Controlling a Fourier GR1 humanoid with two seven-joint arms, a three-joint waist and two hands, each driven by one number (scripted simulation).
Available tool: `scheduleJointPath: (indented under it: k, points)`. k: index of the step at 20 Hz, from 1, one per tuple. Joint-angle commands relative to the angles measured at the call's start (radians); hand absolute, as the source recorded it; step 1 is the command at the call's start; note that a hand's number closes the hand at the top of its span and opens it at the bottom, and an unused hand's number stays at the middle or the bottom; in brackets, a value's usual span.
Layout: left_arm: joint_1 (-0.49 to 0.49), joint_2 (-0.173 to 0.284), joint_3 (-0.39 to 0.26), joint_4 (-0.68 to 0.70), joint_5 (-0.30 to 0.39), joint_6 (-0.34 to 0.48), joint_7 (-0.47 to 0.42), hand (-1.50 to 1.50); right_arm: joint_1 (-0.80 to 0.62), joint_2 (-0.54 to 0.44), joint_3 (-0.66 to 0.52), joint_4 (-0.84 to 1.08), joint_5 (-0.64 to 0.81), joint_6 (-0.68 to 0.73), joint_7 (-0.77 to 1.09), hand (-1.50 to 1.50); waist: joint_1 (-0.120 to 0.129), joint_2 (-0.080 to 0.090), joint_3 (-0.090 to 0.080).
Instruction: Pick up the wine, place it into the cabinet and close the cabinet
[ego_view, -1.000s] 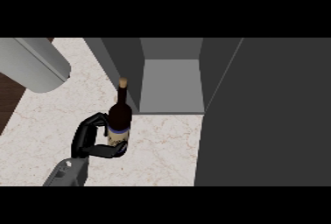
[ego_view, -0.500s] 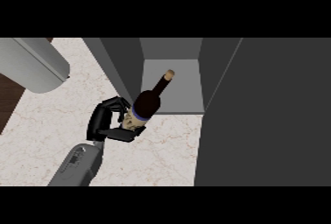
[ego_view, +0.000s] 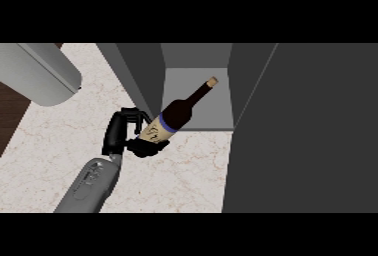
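The wine bottle (ego_view: 171, 119) is dark with a pale label and a blue band. It is tilted, with its neck and cork pointing up and to the right into the cabinet's opening. My left hand (ego_view: 119, 131) is shut on the bottle's lower part from the left, fingers curled round its base. The open grey cabinet (ego_view: 193, 102) stands just beyond the bottle, its floor and back wall visible. Its dark door (ego_view: 310, 130) stands open at the right. My right hand does not show.
A large grey rounded object (ego_view: 37, 72) lies at the upper left over the marbled counter (ego_view: 52, 145). The cabinet's left wall (ego_view: 140, 75) is close to my fingers. A dark strip (ego_view: 11, 115) borders the counter's left edge.
My left hand has carried the bottle up and to the right, toward the cabinet. The bottle went from upright to tilted, and its neck now reaches into the opening.
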Motion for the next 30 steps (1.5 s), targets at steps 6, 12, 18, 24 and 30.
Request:
scheduleJointPath:
  k: [6, 12, 18, 24, 30]
  points:
    - [-0.099, -0.12, -0.1, -0.004, 0.005, 0.056, 0.065, 1.5, 0.038, -0.015, -0.009, -0.086, -0.079, 0.027, 0.024, -1.5, -0.041, 0.007, -0.004]
    - [-0.187, -0.115, -0.083, 0.043, -0.032, 0.112, 0.173, 1.5, 0.04, -0.009, -0.011, -0.072, -0.069, 0.038, -0.006, -1.5, -0.064, 0.01, -0.004]
    - [-0.234, -0.105, -0.113, 0.11, -0.126, 0.199, 0.224, 1.5, 0.03, -0.002, 0.019, -0.034, -0.064, 0.061, -0.032, -1.5, -0.086, 0.016, -0.003]
    - [-0.218, -0.114, -0.115, 0.145, -0.158, 0.243, 0.256, 1.5, 0.044, -0.005, 0.006, -0.044, -0.079, 0.066, -0.023, -1.5, -0.097, 0.02, -0.004]
    - [-0.198, -0.078, -0.069, 0.189, -0.138, 0.228, 0.236, 1.5, 0.02, 0.0, 0.001, -0.031, -0.102, 0.078, -0.028, -1.5, -0.106, 0.031, -0.005]
